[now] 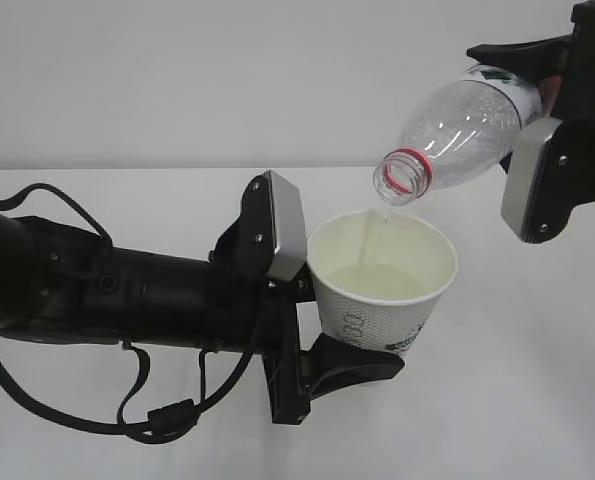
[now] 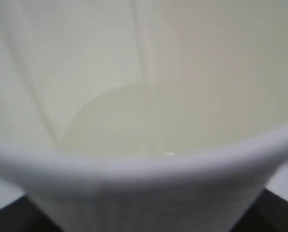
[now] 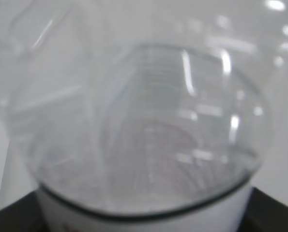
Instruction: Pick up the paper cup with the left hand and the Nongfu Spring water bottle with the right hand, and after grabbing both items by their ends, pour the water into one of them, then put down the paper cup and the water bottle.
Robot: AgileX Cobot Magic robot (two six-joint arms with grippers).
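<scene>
The paper cup [image 1: 382,290] is held upright above the white counter [image 1: 537,400], near the middle of the exterior view, with the left gripper [image 1: 322,300] clasping it from the left side, one finger [image 1: 352,365] curving under its lower wall. Pale water [image 1: 377,282] lies in its bottom, and a thin stream falls into it along the inner wall. Just above its rim hangs the open mouth of the Nongfu Spring water bottle [image 1: 457,130], tilted neck-down to the left, red neck ring lowest. The right gripper [image 1: 542,130] grasps the bottle at its far, labelled end in the upper right corner.

Nothing else stands on the counter; only the left arm's dark cables loop below it.

Grey-green lettering and a small green logo show on the cup's wall, too small to read. The bottle's label is mostly hidden behind the right fingers [image 1: 532,185].

Both wrist views are blurred: the left shows the cup's rim [image 2: 144,164] and interior, the right the bottle's ribbed clear body [image 3: 144,125].
</scene>
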